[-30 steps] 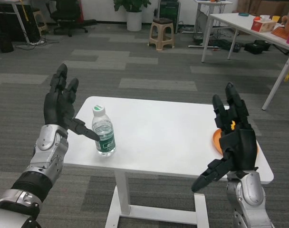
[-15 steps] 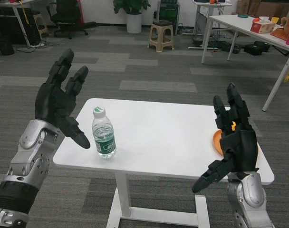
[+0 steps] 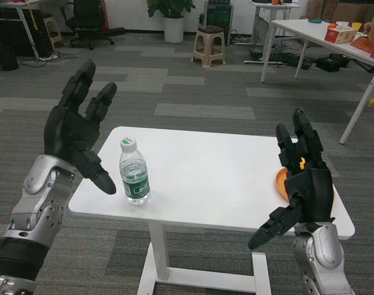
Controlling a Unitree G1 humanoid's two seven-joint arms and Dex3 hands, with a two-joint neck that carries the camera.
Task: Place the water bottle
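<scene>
Clear plastic, green-labelled and white-capped, the water bottle (image 3: 134, 173) stands upright near the left front edge of the white table (image 3: 224, 178). The left hand (image 3: 76, 132), the nearer one, hovers just left of it, fingers spread, holding nothing. The right hand (image 3: 302, 178) waits spread and empty at the table's right, beside an orange plate (image 3: 280, 182).

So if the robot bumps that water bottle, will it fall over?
Probably, yes. The clear plastic water bottle with the green label and white cap stands tall on a narrow base near the white table's left edge, so a sideways nudge could tip it. It's round, so it would likely roll. It looks nearly full, so fairly heavy.
</scene>
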